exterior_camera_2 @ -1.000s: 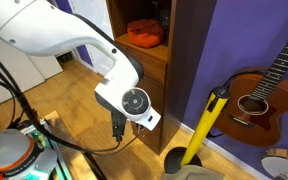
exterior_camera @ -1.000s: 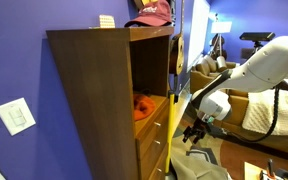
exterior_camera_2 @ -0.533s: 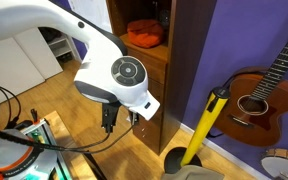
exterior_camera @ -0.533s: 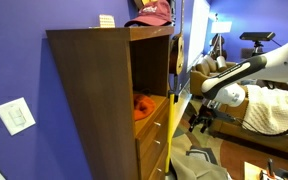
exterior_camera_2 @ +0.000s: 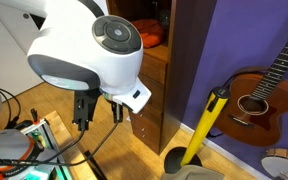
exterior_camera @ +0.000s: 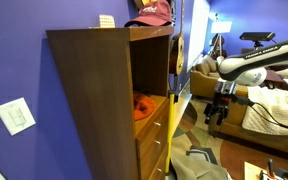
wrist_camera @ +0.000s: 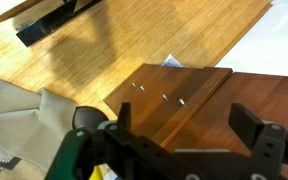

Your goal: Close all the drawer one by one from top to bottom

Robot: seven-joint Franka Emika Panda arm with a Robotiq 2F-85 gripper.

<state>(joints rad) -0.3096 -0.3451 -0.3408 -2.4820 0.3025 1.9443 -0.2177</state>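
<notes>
The tall brown wooden cabinet (exterior_camera: 94, 100) stands against the purple wall. Its stacked drawers (exterior_camera: 155, 135) sit below the open shelf that holds the orange item (exterior_camera: 142, 106). They also show in an exterior view (exterior_camera_2: 156, 95), partly hidden behind my arm. In the wrist view the dark drawer fronts (wrist_camera: 174, 95) with small metal knobs lie ahead of my gripper (wrist_camera: 184, 125). The gripper is open and empty, with one finger on each side of the view. In both exterior views it (exterior_camera: 216, 112) (exterior_camera_2: 96, 115) hangs in the air, off the drawers. How far the drawers stand out I cannot tell.
A red cap (exterior_camera: 152, 12) lies on the cabinet top. A guitar (exterior_camera_2: 259, 95) and a yellow pole (exterior_camera_2: 206, 125) on a dark base (exterior_camera_2: 179, 160) stand beside the cabinet. A couch (exterior_camera: 274, 108) is behind my arm. The floor (wrist_camera: 104, 50) is wood.
My arm has swung away from the drawer fronts and risen a good way. The wrist now fills much more of one exterior view. The gripper stays open and empty.
</notes>
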